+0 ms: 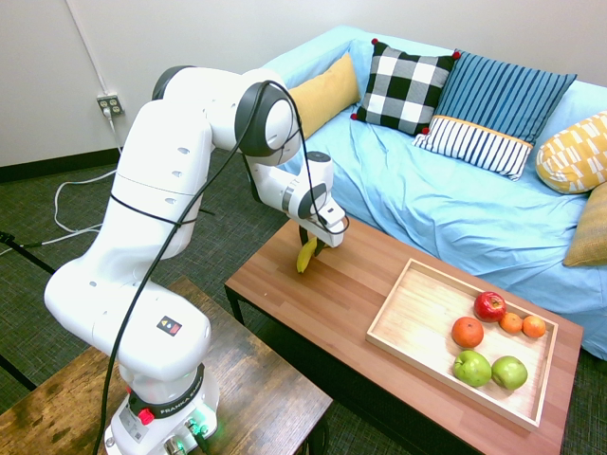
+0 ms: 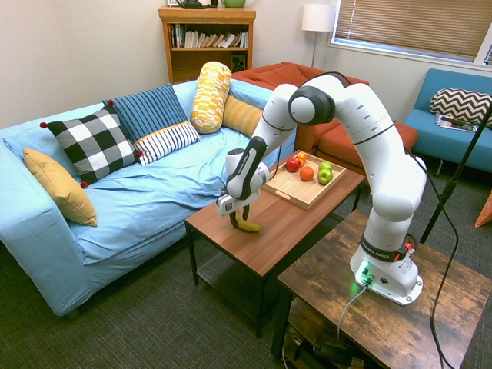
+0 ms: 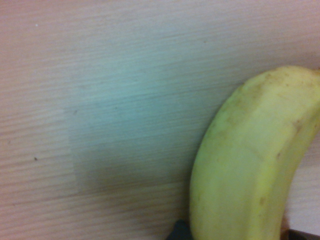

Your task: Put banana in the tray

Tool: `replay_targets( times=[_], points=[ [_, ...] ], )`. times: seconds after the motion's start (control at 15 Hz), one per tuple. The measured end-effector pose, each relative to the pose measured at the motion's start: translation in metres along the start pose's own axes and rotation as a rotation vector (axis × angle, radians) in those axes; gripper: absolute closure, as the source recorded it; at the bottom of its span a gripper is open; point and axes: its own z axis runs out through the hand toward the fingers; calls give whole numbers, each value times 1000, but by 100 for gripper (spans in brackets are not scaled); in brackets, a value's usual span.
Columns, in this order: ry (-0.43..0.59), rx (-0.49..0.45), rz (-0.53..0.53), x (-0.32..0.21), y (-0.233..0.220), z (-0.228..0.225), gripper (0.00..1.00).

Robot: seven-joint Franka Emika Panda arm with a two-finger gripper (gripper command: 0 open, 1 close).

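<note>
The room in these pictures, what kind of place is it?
Most likely a living room or lounge: a sofa with a blue cover and cushions, a bookshelf against the wall, a floor lamp, and a low wooden table bearing a tray of fruit.

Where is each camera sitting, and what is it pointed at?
First exterior: high behind the arm's base, facing the sofa; arm, hand, banana, tray show.
Second exterior: across the room, opposite side, facing the sofa and table; whole arm shows.
Wrist: close above the table, banana filling its corner; no arm.
All share the banana.
</note>
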Motion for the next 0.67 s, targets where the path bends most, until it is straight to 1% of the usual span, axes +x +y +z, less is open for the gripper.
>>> replay_targets(
  times=[0.13, 0.27, 0.53, 0.67],
  points=[
    [4, 4, -8, 1, -1, -2, 100],
    [13, 6, -19, 9, 0, -15, 100],
    [46, 4, -17, 42, 14, -84, 100],
    [70, -6, 3, 70, 37, -121, 100]
  ],
)
